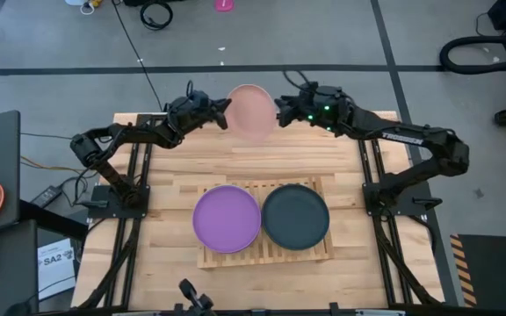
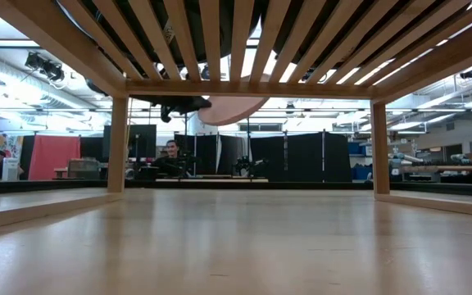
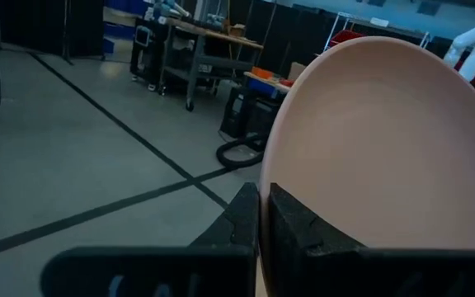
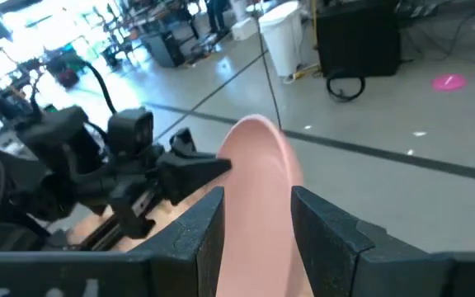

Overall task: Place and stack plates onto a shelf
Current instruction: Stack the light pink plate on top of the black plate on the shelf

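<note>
Nearest the front edge of the table [image 1: 169,272], the shelf [image 1: 264,252] lies flat with two plates side by side on its slats: the purple plate [image 1: 226,219] on the left half and the black plate [image 1: 295,216] on the right half, their rims just about touching. Both sit level on the rack.

Farther back, over the rear edge of the table, the salmon pink plate [image 1: 250,112] is held off the surface, tilted, between the two arms. The left gripper [image 1: 224,114] is clamped tight on the plate's left rim; in the left wrist view its fingers [image 3: 291,223] pinch the edge with no gap showing. The right gripper [image 1: 279,111] nears the opposite rim, its fingers [image 4: 328,227] standing partly apart just short of the plate's edge.

Beyond the table, the low view shows a person [image 2: 170,156] seated in the room behind.
</note>
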